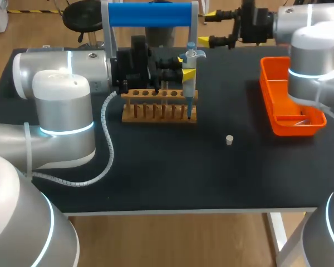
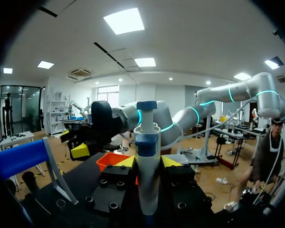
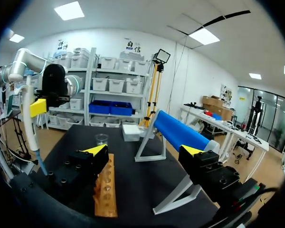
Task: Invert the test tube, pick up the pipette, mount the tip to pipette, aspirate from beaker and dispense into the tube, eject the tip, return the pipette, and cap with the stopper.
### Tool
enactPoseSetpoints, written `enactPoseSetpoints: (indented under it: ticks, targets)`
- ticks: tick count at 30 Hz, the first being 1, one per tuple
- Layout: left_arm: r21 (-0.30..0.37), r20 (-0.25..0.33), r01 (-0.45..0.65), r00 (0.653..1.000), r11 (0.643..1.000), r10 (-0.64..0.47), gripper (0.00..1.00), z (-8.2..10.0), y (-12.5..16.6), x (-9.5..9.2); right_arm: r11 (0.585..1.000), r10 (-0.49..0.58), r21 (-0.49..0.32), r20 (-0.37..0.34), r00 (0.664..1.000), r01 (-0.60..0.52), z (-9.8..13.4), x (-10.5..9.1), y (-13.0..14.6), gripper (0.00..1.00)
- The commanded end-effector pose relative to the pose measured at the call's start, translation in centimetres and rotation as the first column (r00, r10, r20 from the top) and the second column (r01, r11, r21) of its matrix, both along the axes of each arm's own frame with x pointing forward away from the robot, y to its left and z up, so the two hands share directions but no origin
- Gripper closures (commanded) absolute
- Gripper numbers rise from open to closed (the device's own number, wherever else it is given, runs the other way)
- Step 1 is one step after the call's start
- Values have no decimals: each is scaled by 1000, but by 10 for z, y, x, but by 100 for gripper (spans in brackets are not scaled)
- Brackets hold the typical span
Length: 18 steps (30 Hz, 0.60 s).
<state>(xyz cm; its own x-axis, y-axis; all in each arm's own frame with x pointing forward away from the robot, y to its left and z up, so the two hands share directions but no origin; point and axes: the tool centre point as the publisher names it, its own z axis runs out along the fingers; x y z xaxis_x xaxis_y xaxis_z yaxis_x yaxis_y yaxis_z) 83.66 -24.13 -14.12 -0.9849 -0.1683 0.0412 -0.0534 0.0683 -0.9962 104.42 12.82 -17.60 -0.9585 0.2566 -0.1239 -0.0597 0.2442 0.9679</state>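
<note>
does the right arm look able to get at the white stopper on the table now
Probably yes: the stopper lies alone on bare table, and the right gripper is open and empty. The left gripper, holding the pipette at the rack, stands clear of it.

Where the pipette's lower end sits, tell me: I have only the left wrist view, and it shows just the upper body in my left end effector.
Observer: The pipette stands upright, with its lower end at the right end of the wooden rack.
Operator: Find the stopper.
Observer: The stopper lies on the bare table, nearer the robot than the rack and to its right, apart from it.
Operator: Now the beaker.
Observer: In the right wrist view the beaker stands beyond the rack's far end, apart from it.
</note>
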Motion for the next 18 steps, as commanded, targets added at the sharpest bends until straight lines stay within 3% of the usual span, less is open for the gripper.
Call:
enactPoseSetpoints:
  ticks: [1,12,18]
  targets:
    - [-4,2,-5,1000,1000,5,100,-1,-1,0,1000,-6,-14,-4,1000,6,-6,18,17,0]
    - [-4,2,-5,1000,1000,5,100,-1,-1,0,999,-53,-12,5,999,53,-2,41,35,0]
    - [-4,2,-5,1000,1000,5,100,-1,-1,0,998,-61,-24,10,998,61,-3,44,36,0]
